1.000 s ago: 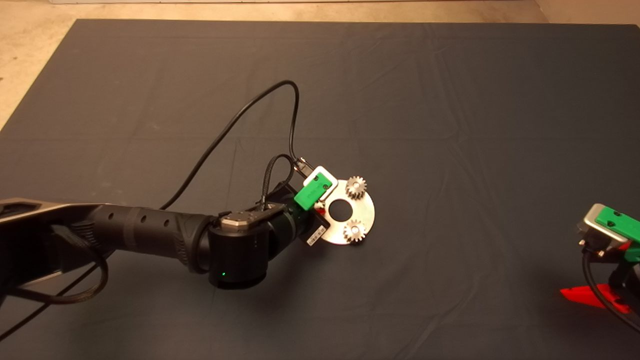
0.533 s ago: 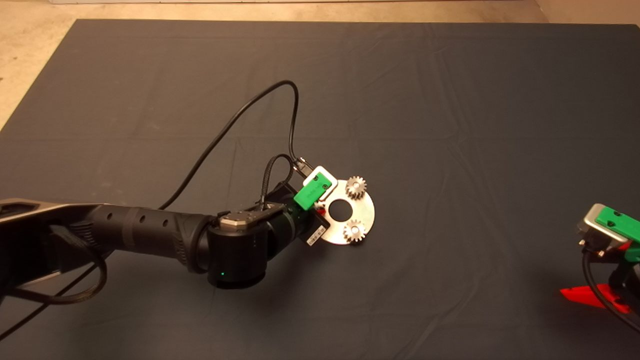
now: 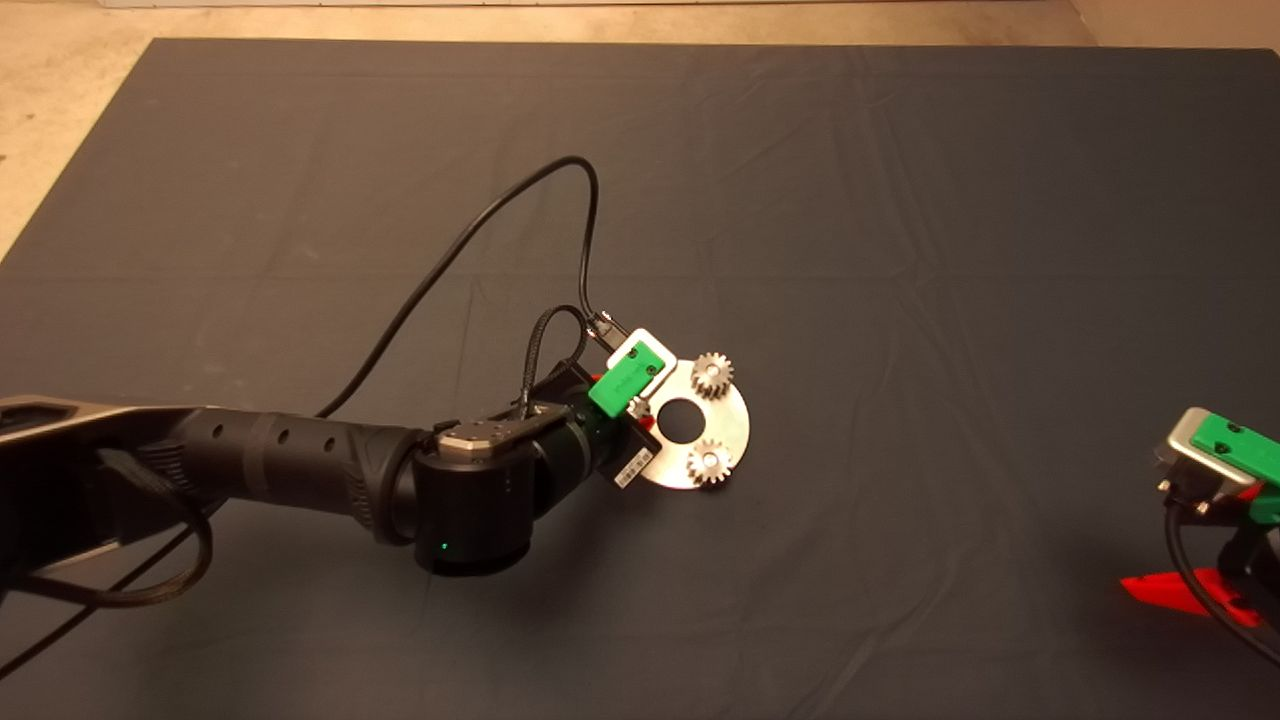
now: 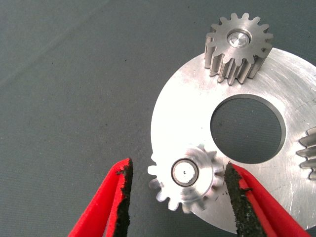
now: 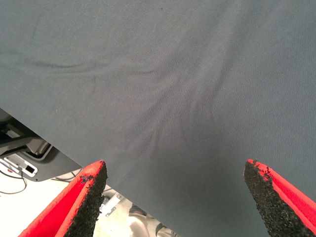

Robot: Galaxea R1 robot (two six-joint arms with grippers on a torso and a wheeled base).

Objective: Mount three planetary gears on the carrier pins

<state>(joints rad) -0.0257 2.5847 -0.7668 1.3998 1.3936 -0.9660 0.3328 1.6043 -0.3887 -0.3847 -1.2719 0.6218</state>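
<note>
Planetary gears (image 3: 712,375) on carrier pins (image 4: 184,173), dark mat (image 3: 900,200), beige floor (image 3: 60,90)

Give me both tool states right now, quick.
Left tool: open, its fingers either side of the third gear on its pin, not touching it.
Right tool: open, empty, parked at the mat's edge.
</note>
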